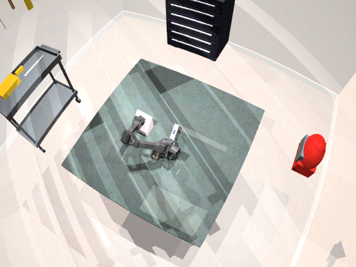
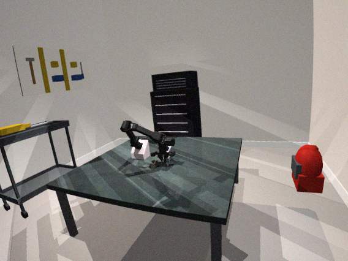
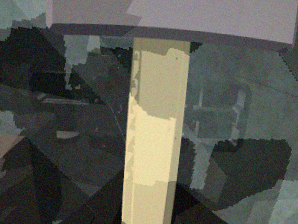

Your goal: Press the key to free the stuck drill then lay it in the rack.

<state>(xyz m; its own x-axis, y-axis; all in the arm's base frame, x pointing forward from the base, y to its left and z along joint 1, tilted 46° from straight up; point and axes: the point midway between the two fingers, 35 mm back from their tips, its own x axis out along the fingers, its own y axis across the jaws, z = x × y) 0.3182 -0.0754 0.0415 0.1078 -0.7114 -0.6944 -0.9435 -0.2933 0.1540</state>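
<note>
In the wrist view a cream-coloured bar, the drill (image 3: 155, 135), runs from the bottom edge up to a pale lilac-grey block (image 3: 210, 20) and ends under the block's lower edge. My fingers do not show in that view. In the top and exterior views my gripper (image 1: 172, 152) (image 2: 165, 159) is low over the dark green table (image 1: 204, 131) (image 2: 196, 190), shut on the drill. A small tan end (image 1: 155, 154) (image 2: 153, 165) sticks out beside the gripper. A white bar with a blue mark (image 1: 175, 131) lies just beyond the gripper. I cannot make out a key or a rack.
The arm's base stands at a white block (image 1: 146, 126) (image 2: 141, 152). A black drawer cabinet (image 1: 198, 25) (image 2: 176, 104) stands behind the table. A grey cart (image 1: 34, 94) (image 2: 34, 128) with a yellow box (image 1: 9, 84) is at the left. A red object (image 1: 310, 155) (image 2: 307, 171) is on the floor at the right.
</note>
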